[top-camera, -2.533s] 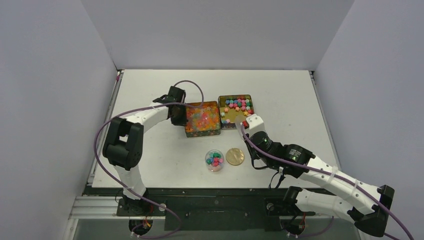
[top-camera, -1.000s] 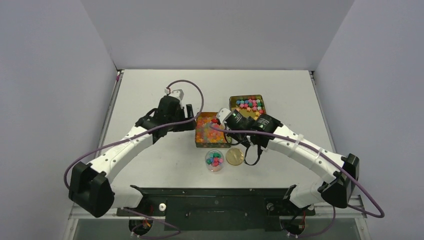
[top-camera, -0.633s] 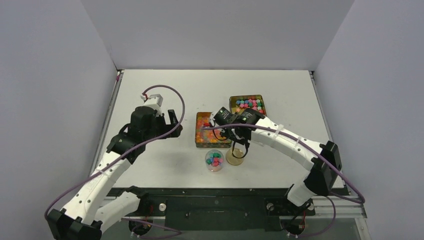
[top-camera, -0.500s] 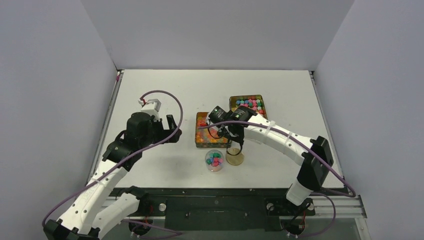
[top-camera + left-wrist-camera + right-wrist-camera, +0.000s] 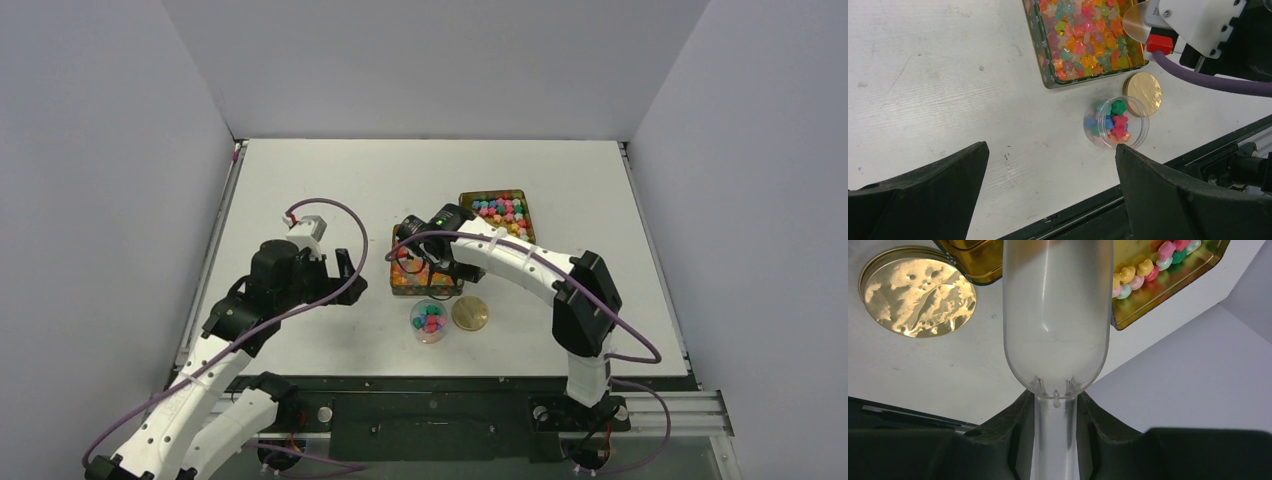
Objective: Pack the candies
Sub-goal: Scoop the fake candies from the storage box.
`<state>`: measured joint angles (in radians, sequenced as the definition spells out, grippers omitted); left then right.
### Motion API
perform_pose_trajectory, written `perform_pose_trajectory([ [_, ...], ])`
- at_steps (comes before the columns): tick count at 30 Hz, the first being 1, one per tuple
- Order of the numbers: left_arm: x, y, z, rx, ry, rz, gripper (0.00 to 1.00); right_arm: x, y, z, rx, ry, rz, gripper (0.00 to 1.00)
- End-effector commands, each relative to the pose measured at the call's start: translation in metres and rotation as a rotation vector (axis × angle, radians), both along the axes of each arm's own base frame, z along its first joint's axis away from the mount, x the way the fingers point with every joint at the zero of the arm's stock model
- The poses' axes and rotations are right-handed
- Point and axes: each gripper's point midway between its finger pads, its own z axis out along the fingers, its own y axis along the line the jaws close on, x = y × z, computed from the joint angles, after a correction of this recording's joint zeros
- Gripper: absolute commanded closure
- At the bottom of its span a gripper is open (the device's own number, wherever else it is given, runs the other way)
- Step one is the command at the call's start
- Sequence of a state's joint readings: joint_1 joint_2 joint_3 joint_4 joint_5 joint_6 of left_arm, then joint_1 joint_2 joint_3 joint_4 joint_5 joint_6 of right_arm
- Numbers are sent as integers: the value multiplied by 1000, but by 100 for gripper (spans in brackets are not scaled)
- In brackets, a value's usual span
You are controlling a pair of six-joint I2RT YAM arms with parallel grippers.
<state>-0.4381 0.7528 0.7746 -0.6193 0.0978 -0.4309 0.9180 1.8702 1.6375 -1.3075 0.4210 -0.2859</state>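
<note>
The left gripper (image 5: pixel 1050 150) hangs well left of the near tin (image 5: pixel 1039 55), jaws spread wide. A second ago it was narrower and right at that tin's edge. The right gripper (image 5: pixel 1055 400), pinching the handle of a clear scoop (image 5: pixel 1057 315), has swung leftward over the near tin. The candies (image 5: pixel 1083 35) fill that tin — the glossy kind. Opaque ones lie in the far tin (image 5: pixel 495 192), and a few sit in the small jar (image 5: pixel 1146 124), just beside the gold lid (image 5: pixel 470 313) — both unmoved.
</note>
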Motion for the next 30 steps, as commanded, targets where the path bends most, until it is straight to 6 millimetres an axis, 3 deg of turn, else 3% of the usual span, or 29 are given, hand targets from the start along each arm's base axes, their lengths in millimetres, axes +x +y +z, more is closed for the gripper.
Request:
perform_pose_trajectory([
  [1,-5,-5,11,-3,-41,-57,4,7,-4,19,-72,-54,1,100],
  [14,-7,-1,9,10,-66,-39,4,21,19,4,-165,-90,11,100],
  [30,-8,2,9,15,-80,-19,4,24,42,-17,-232,-113,56,100],
])
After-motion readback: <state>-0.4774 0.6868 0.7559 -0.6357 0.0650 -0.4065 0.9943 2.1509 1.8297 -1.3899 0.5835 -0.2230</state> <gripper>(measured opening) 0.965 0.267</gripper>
